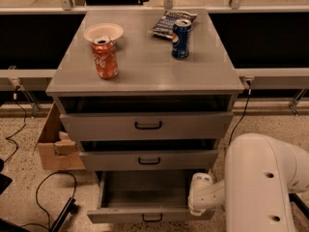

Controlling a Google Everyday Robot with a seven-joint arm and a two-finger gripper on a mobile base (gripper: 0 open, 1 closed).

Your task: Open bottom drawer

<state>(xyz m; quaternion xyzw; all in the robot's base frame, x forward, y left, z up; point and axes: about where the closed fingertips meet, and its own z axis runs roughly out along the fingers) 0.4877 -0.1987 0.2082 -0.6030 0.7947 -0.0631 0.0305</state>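
The bottom drawer (120, 215) of the grey cabinet (145, 76) is pulled out toward me. Its plain grey inside (145, 190) shows and holds nothing. Its small black loop handle (152, 218) sits in the middle of the flat front. My white arm (263, 187) comes in from the lower right. The gripper (199, 197) is at the drawer's right front corner, by the right side wall. Its tips are hidden behind the white wrist.
The top drawer (147, 125) and middle drawer (149, 159) stand slightly ajar. On the cabinet top are a red Coke can (105, 58), a blue Pepsi can (181, 38), a white bowl (103, 32) and a chip bag (169, 22). A cardboard box (55, 146) and cables (43, 187) lie on the floor to the left.
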